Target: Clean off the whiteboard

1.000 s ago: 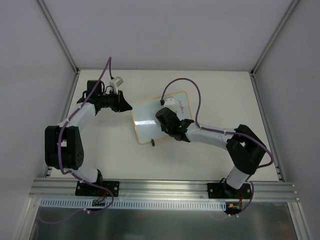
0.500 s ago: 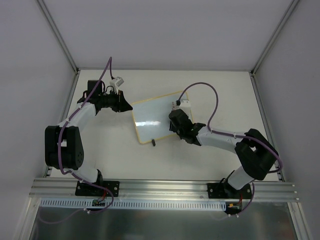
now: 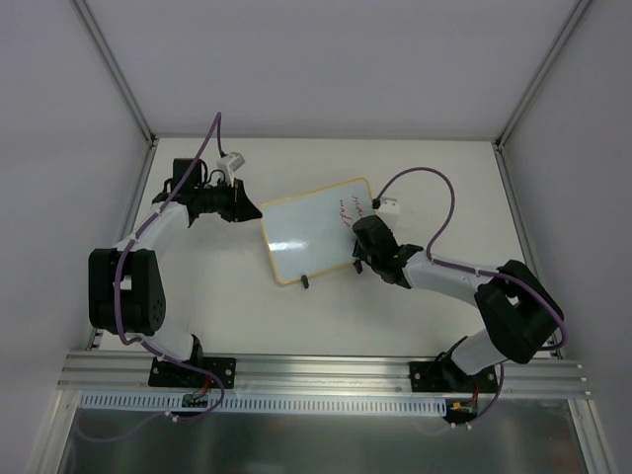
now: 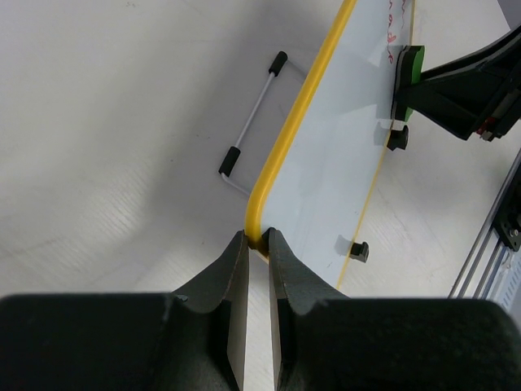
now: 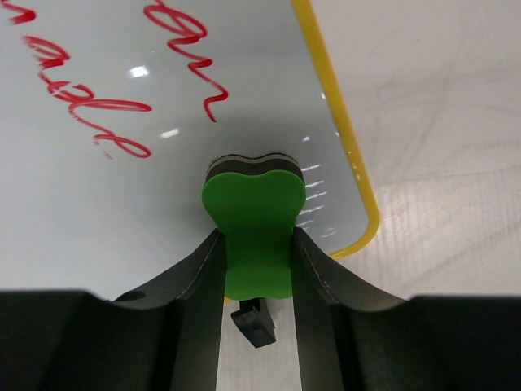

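Observation:
The whiteboard [image 3: 306, 237] lies tilted at mid-table, yellow-framed, with red handwriting [image 3: 350, 207] near its right end. My left gripper [image 3: 255, 210] is shut on the board's left corner; in the left wrist view the jaws [image 4: 257, 240] pinch the yellow frame [image 4: 293, 138]. My right gripper [image 3: 357, 245] is shut on a green eraser [image 5: 254, 220] that is pressed on the board [image 5: 106, 195] near its near-right corner, just below the red writing [image 5: 98, 122]. The eraser also shows in the left wrist view [image 4: 411, 69].
A black foot [image 5: 254, 322] sits under the board's edge by the eraser; two feet [image 4: 360, 251] show in the left wrist view. A thin wire stand [image 4: 252, 122] is under the board. An aluminium rail [image 3: 326, 370] runs along the near edge; walls enclose the table.
My right gripper has slid with the eraser to the right, towards the board's near-right corner, uncovering more of the red writing. The left gripper has not moved.

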Robot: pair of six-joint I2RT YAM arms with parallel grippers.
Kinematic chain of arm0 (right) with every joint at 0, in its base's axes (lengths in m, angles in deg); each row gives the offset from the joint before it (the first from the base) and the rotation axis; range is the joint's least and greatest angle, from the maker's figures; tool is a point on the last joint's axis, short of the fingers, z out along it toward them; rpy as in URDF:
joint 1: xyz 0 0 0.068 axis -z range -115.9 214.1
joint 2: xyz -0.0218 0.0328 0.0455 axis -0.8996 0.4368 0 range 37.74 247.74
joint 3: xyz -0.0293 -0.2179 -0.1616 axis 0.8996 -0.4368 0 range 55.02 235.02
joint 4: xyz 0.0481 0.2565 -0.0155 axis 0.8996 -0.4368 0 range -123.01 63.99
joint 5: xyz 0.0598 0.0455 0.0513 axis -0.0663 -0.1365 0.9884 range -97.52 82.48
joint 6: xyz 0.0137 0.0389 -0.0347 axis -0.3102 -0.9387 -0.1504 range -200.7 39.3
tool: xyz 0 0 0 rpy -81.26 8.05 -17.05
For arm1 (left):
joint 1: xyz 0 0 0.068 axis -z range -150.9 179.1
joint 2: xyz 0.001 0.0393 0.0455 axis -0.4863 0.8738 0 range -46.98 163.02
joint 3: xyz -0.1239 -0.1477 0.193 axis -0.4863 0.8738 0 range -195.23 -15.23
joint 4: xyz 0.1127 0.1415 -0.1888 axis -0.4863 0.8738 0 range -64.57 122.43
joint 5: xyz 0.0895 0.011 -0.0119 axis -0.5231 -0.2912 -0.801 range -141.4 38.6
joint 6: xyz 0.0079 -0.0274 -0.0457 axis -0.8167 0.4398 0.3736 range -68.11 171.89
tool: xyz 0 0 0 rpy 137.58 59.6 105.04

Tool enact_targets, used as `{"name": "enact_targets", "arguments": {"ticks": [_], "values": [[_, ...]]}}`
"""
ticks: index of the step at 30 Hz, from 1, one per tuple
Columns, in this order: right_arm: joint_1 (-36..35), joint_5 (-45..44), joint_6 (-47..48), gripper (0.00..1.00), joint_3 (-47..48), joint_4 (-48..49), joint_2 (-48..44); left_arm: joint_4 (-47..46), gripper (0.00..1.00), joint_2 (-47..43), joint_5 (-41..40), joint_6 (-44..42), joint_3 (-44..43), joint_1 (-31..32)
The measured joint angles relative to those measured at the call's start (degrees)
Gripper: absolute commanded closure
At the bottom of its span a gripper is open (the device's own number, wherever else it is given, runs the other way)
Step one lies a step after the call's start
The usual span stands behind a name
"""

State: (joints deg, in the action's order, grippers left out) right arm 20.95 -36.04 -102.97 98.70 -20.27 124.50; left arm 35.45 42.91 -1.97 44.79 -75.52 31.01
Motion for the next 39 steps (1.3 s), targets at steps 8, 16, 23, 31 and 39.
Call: {"name": "enact_targets", "arguments": {"ticks": [8,16,23,31,39], "values": [[2.25,-0.66,5.40,1.00,7.17,-6.47,2.23,0.55,1.00,0.00,0.07,-0.04,-0.13,0.00],[2.51,0.55,8.90,1.00,23.10,-8.24,10.03,0.96,1.00,0.02,-0.17,-0.48,-0.22,0.00],[2.16,1.25,9.57,1.00,33.40,-10.03,15.82,1.27,1.00,0.63,-0.46,-0.48,-0.22,0.02],[1.88,0.35,8.11,1.00,32.98,-10.05,15.63,1.27,1.00,0.66,-0.48,-0.48,-0.28,0.04],[1.75,-0.22,1.77,1.00,15.30,-8.09,6.75,1.49,1.00,0.66,-0.61,-0.48,-0.59,0.28]]}}
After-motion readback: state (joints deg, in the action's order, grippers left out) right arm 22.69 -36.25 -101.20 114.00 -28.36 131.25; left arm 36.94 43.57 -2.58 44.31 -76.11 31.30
